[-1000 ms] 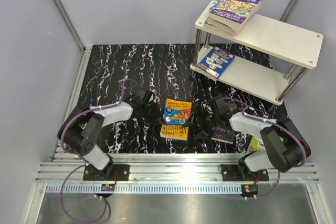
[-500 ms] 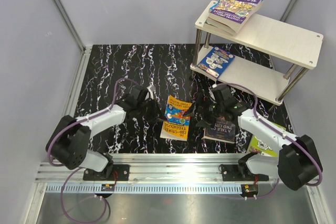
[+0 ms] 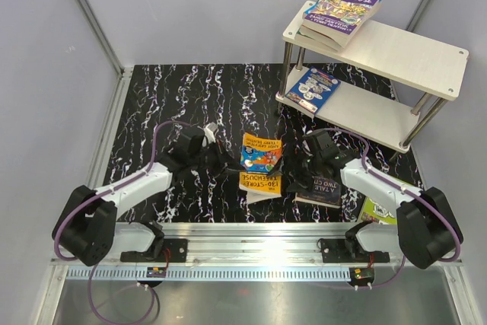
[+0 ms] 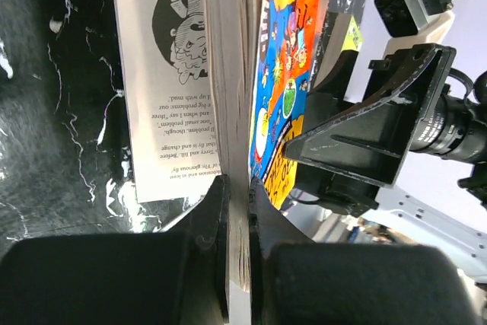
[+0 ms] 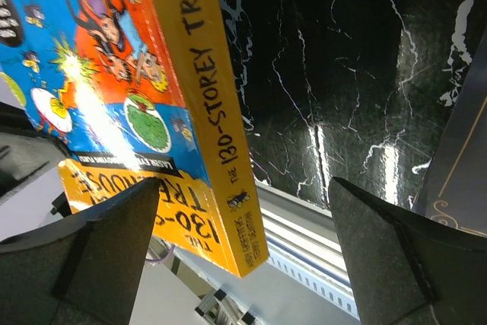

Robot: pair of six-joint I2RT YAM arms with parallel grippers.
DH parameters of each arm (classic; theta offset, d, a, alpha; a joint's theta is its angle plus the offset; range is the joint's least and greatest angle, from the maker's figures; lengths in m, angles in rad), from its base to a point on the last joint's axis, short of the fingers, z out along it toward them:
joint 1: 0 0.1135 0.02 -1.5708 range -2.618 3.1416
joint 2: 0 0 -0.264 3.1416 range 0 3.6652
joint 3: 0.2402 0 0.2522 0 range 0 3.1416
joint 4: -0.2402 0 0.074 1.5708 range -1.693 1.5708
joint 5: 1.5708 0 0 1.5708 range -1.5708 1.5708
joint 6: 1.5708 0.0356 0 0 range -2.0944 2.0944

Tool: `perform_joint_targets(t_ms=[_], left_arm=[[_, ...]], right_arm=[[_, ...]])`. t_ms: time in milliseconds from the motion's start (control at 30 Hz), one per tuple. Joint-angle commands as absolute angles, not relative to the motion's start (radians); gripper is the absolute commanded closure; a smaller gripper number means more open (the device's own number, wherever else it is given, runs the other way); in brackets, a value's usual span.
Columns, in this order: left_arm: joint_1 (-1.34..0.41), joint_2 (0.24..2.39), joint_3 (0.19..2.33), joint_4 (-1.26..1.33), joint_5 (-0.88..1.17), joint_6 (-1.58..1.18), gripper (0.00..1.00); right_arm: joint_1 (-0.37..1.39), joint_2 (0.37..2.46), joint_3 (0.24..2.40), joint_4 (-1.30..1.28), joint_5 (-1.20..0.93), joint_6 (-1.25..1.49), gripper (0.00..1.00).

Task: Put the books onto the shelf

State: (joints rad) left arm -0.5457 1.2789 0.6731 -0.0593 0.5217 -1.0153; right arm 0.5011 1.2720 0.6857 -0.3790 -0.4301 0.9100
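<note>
Near the front of the table (image 3: 190,97), at about 6 o'clock from its middle, the orange book (image 3: 260,165) is being held up off the table. The left gripper (image 4: 237,188) is reaching in from 9 o'clock and is squeezing tight on a bunch of its pages. The right gripper (image 3: 300,167) is waiting at 3 o'clock of the book with its fingers spread wide, holding nothing. The trouble, I think, is that the left gripper is pinching only some of the pages. One page (image 4: 163,74) is flopping out on one side, and the bright cover is hanging loose on the other. If the arm is lifting like this, the book may be falling open, a page may be tearing, or the book may be slipping out and landing flat. The right gripper may also be bumping the dark book (image 3: 319,190) lying just beside it. The shelf (image 3: 411,58) is standing well away at 2 o'clock, already holding other books (image 3: 342,9), so a wobbly grip is risky.
</note>
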Motion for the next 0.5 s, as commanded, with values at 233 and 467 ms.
perform_joint_targets(t_ms=[233, 467], left_arm=[[-0.540, 1.230, 0.479, 0.451, 0.635, -1.350, 1.00], [-0.541, 1.232, 0.472, 0.499, 0.612, -1.391, 1.00]], right_arm=[[0.500, 1.212, 0.706, -0.273, -0.480, 1.002, 0.00], [0.500, 1.155, 0.704, -0.180, -0.547, 1.077, 0.44]])
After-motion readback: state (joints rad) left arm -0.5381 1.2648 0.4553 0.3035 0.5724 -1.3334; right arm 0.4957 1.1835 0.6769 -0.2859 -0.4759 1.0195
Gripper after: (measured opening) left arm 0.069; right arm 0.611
